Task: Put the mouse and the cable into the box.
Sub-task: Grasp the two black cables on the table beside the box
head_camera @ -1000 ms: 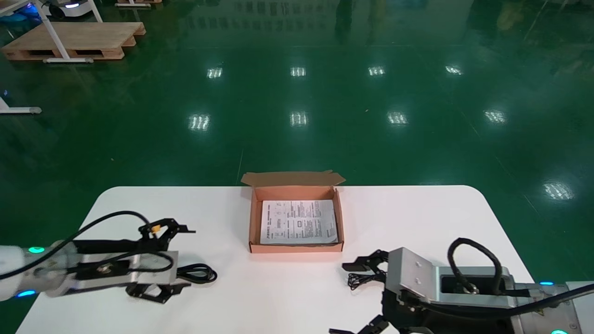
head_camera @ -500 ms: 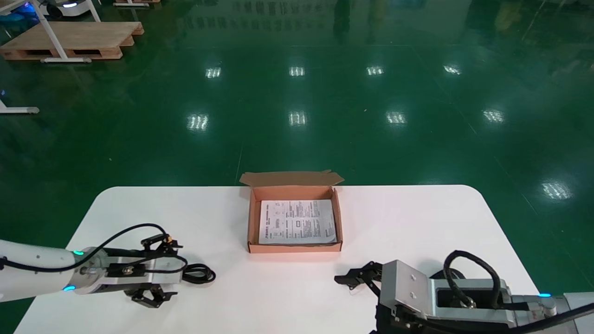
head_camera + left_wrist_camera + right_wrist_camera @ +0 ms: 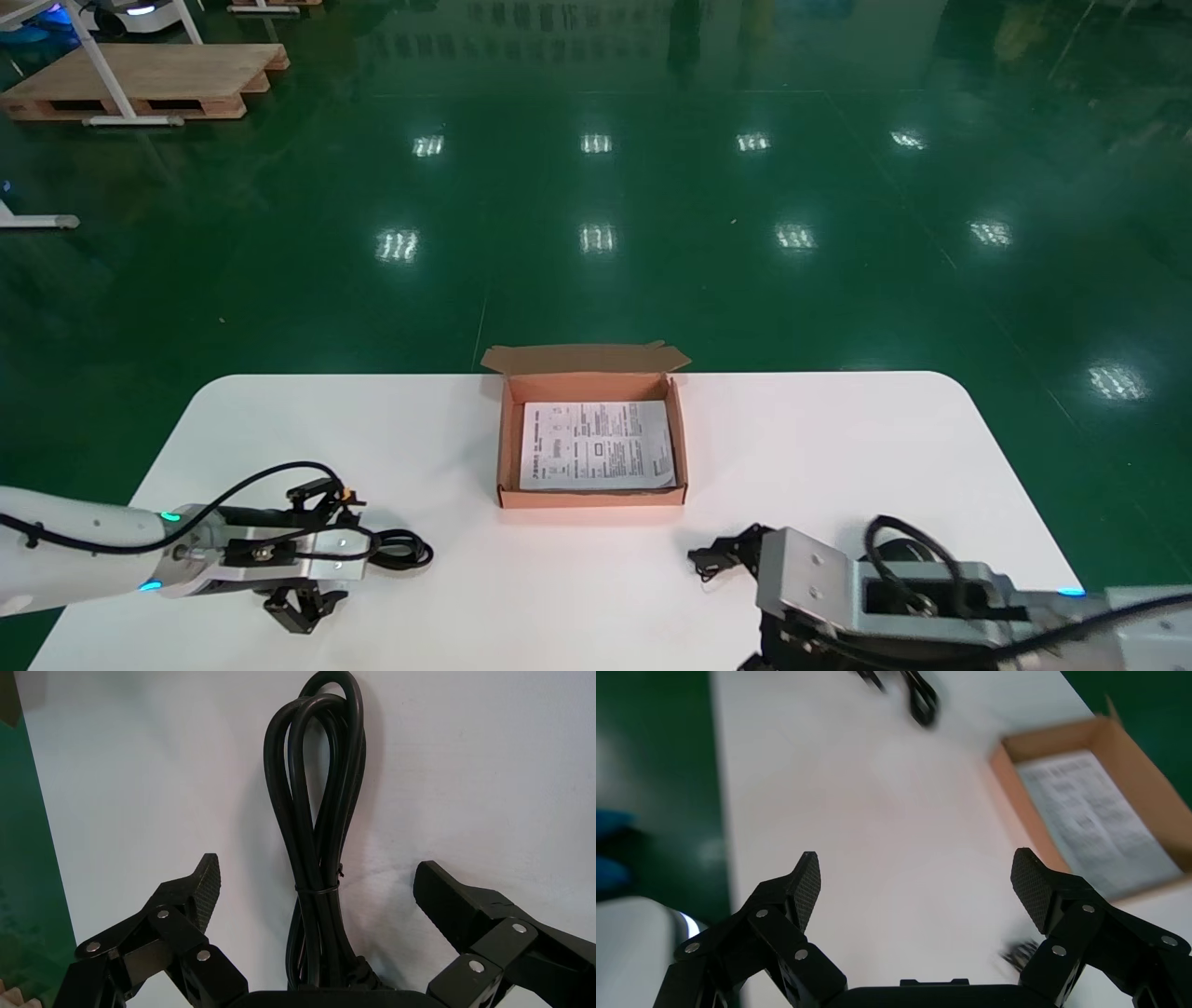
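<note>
White table [image 3: 577, 596], open cardboard box [image 3: 506, 438] at its centre, bundled black cable [image 3: 320, 846] lying front left, left gripper [image 3: 318, 874] spread wide astride it, fingers clear, right gripper [image 3: 916, 866] likewise spread, front right.

**Industrial hall or robotics workshop**

Glossy green coated floor [image 3: 596, 186] across the upper frame, mirroring rows of ceiling lamps. Wooden pallet [image 3: 186, 79] at upper left, crossed by a white metal stand [image 3: 130, 120]. Another white stand foot [image 3: 37, 221] at the left edge. White round-cornered work table [image 3: 838, 438] in the lower frame.
</note>
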You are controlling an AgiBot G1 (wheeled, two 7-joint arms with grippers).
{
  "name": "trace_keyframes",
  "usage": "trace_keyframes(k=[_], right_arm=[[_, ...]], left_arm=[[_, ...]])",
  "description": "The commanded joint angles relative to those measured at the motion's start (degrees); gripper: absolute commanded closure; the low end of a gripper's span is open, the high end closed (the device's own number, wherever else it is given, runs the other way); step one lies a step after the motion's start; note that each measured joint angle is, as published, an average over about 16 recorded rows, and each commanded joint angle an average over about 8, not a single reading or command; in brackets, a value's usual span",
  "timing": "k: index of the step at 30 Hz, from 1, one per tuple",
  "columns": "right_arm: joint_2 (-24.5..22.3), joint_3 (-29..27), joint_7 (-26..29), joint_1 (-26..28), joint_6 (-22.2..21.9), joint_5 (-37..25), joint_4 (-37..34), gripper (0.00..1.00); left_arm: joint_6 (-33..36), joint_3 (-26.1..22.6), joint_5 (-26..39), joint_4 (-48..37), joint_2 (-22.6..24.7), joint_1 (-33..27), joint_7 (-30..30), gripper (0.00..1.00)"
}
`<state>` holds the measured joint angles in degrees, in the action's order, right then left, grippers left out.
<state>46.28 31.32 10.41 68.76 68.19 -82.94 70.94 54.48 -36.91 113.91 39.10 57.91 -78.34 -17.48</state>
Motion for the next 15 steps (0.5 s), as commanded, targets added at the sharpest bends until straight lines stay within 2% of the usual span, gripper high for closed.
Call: trace_keyframes(k=[1, 8, 15], right_arm=[[1.0, 0.8, -0.6, 0.4, -1.7, -3.3, -1.2, 0.00], [9.2, 6.0, -11.4, 5.3, -8.0, -16.2, -15.8, 0.00], [15.2, 7.9, -18.7, 9.8, -12.6, -20.8, -30.0, 0.00]], left_arm=[[0.0, 0.0, -0.1, -0.2, 0.0, -0.1, -0.1, 0.00], [0.0, 0.0, -0.2, -0.5, 0.1, -0.2, -0.4, 0.00], [0.0, 0.1, -0.2, -0.7, 0.2, -0.2, -0.6, 0.00]])
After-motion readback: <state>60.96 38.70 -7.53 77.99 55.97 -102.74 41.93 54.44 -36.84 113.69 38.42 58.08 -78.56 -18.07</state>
